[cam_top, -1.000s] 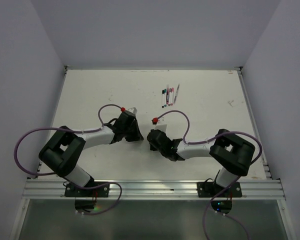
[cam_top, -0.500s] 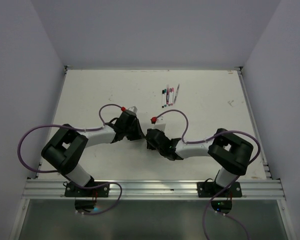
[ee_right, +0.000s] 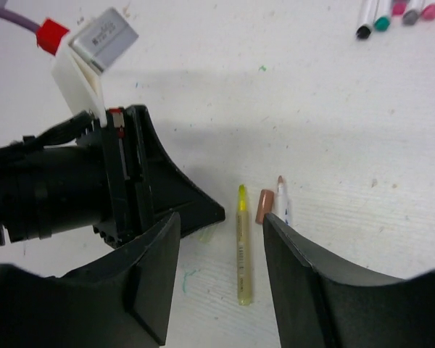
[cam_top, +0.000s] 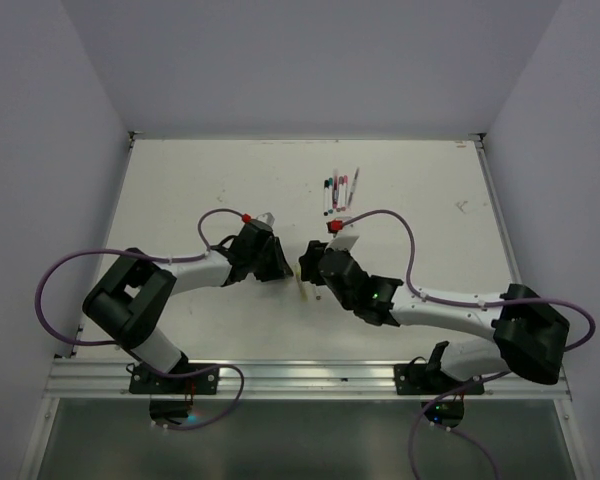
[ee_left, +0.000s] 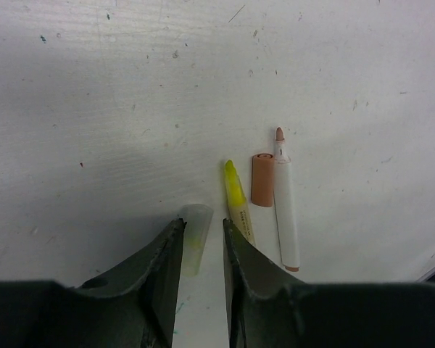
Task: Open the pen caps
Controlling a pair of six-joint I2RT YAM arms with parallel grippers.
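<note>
Two pens lie uncapped on the table (ee_left: 94, 87), between the two grippers. The yellow pen (ee_left: 237, 203) and the white pen (ee_left: 285, 217) lie side by side, long axes running away from the arm bases, tips toward the far edge. The tan cap (ee_left: 262, 179) rests touching the white pen near its tip. The pale yellow cap (ee_left: 196, 239) lies on the table just at the fingertips of the left gripper (ee_left: 203, 226).

Left gripper: fingers a narrow gap apart, nothing clamped between them. Right gripper (ee_right: 222, 217): fingers spread wide, empty, with the yellow pen lying in line with the gap.

Remaining work, as judged from the layout: the capped pens (cam_top: 338, 188) form a tight row well beyond both grippers, toward the far side of the table. Their long axes run near-to-far with a slight tilt. In the right wrist view, the coloured end plugs point back toward the arms.

The row lies ahead and to the right of the right gripper, which is the nearer of the two. A reach should approach across the barrel axis, not along it.
</note>
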